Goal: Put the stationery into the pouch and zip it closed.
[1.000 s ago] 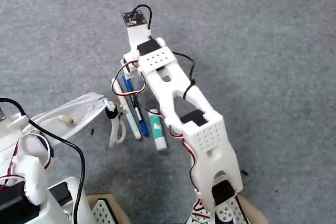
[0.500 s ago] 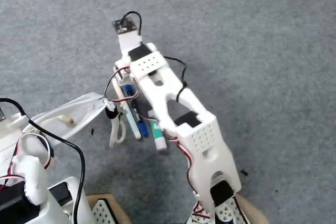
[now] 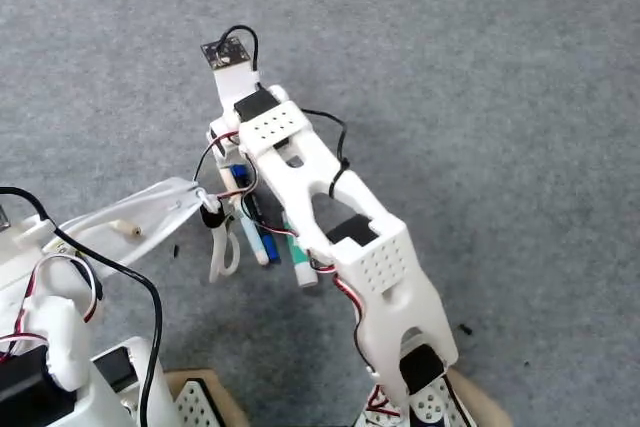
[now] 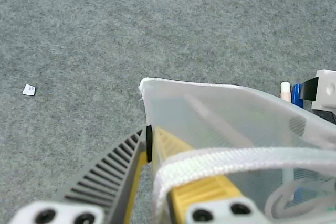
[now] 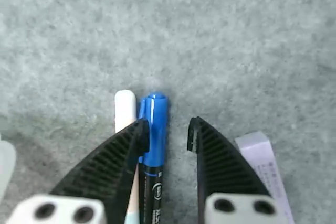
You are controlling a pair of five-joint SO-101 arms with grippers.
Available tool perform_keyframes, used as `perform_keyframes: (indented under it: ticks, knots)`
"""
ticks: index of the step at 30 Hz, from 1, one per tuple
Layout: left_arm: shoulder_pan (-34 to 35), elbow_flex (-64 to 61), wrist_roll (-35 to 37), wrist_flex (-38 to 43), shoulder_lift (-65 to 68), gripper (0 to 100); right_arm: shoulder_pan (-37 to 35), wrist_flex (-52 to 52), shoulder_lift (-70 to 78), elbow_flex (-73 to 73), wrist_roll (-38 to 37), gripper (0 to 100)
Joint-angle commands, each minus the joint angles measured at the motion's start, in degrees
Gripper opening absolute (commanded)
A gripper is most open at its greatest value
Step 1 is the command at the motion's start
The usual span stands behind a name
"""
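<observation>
Here the right gripper (image 5: 167, 127) sits part-open astride the blue pen (image 5: 155, 114) — left gripper (image 4: 151, 142) pinches pouch (image 4: 226, 124).

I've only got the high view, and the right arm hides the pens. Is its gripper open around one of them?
Observer: Yes. The right gripper is open, with the blue pen between its fingers, close against one of them.
Operator: Anything else near the fingers?
Observer: A white pen lies alongside the blue one, just outside that same finger.
Operator: And the left gripper?
Observer: The left gripper is shut on the rim of the pouch.
</observation>
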State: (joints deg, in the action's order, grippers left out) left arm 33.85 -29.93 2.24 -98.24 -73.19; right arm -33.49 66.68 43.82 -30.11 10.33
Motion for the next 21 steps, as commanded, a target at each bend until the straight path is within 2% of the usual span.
perform_keyframes:
  ticks: [1,12,21]
  knots:
    - [0.66,0.31,0.62,1.58,0.00,3,-1.14,1.23,-0.40,-4.26,0.70,14.2]
    - [0.66,0.31,0.62,1.58,0.00,3,-1.41,0.88,6.02,-8.57,0.70,14.2]
    - [0.66,0.31,0.62,1.58,0.00,3,-0.53,5.45,10.42,-16.22,0.35,14.0]
